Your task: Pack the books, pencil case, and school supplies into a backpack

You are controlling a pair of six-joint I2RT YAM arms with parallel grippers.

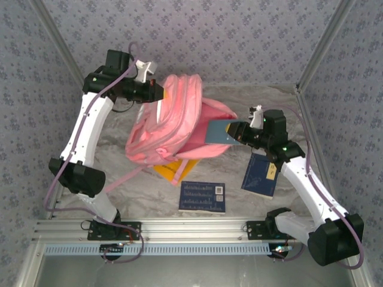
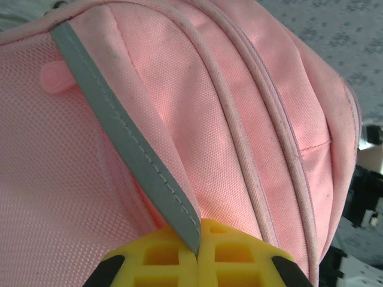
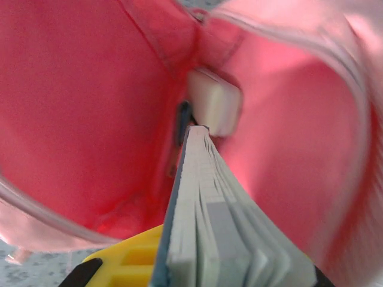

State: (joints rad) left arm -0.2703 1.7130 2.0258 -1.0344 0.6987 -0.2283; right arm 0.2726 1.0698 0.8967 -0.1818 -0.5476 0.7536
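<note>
The pink backpack (image 1: 173,122) lies mid-table with its mouth facing right. My left gripper (image 1: 157,91) holds its top edge. Up close, the yellow fingers (image 2: 239,254) are shut on a grey trim strip (image 2: 119,131) of the backpack (image 2: 251,119). My right gripper (image 1: 240,133) is shut on a teal-blue book (image 1: 218,130) at the mouth. The book (image 3: 209,227) is edge-on, reaching into the red interior (image 3: 78,107). A pale rounded item (image 3: 214,101) sits deep inside; I cannot tell whether it is the pencil case. A slim dark item beside it is likely one of the school supplies.
A yellow-orange book (image 1: 173,170) pokes out from under the backpack's near side. One navy book (image 1: 202,197) lies flat near the front rail. Another navy book (image 1: 260,174) lies under my right forearm. A pink strap (image 1: 128,177) trails toward the left base.
</note>
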